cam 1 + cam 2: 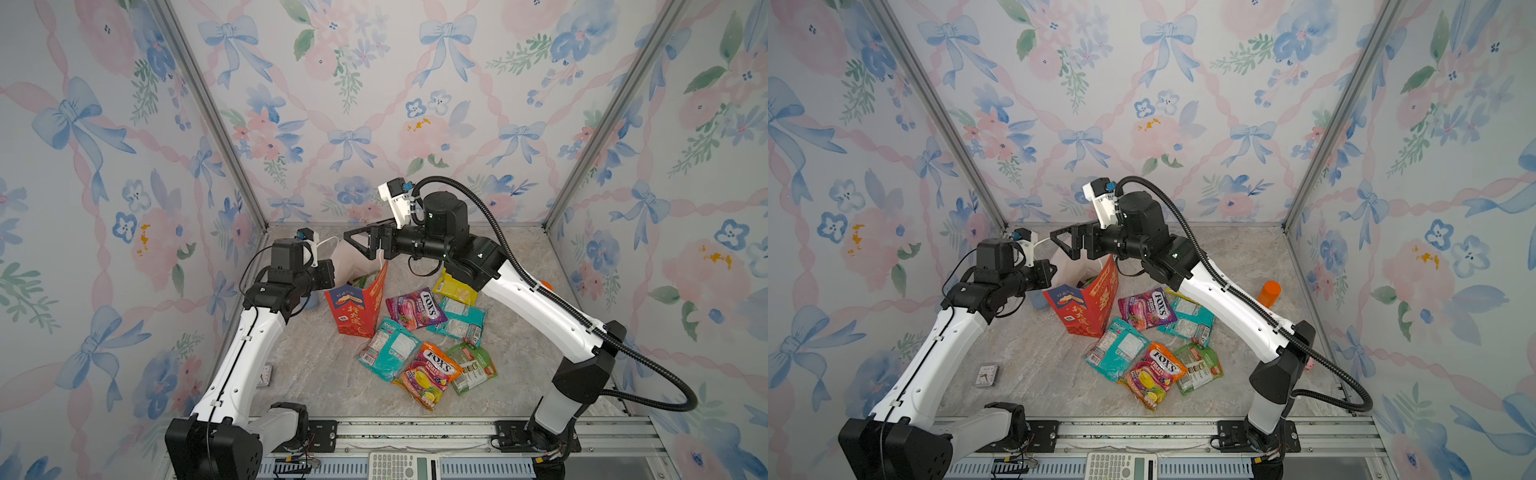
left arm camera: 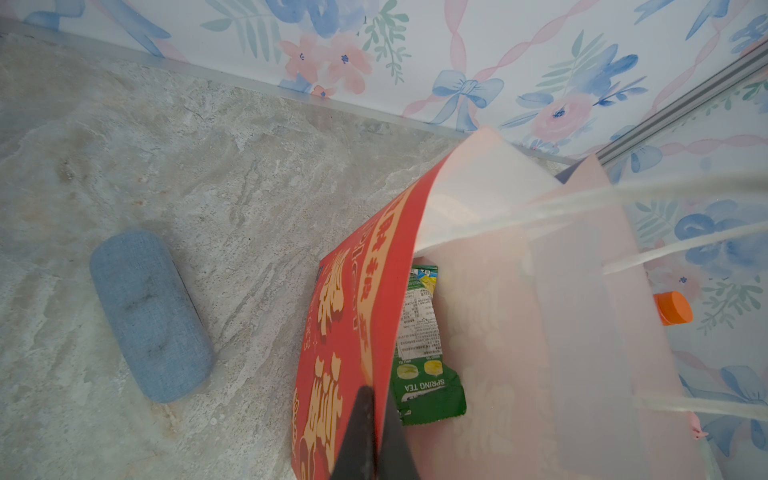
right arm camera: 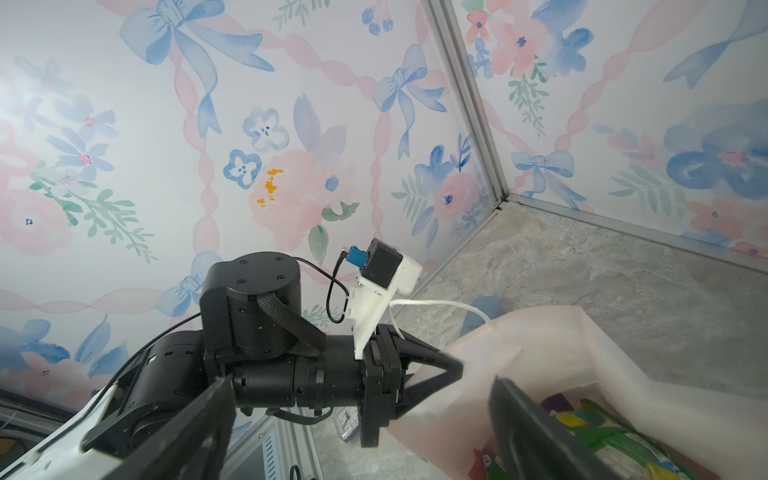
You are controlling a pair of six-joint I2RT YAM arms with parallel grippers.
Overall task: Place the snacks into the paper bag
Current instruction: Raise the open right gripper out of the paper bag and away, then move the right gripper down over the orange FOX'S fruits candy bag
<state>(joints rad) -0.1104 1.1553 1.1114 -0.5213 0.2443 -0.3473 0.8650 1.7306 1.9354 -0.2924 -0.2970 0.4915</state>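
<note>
Six snacks (image 1: 415, 309) loose, left tool (image 3: 451, 370) pinching bag (image 1: 357, 311)

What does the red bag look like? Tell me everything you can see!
The bag is red paper with gold Chinese characters and a blue patch on the front. Its inside is white, and it has white rope handles. It stands on the table, left of the packets, with its mouth open. The left gripper pinches its top edge. A green packet lies inside. The open right gripper hovers above the mouth.
</note>
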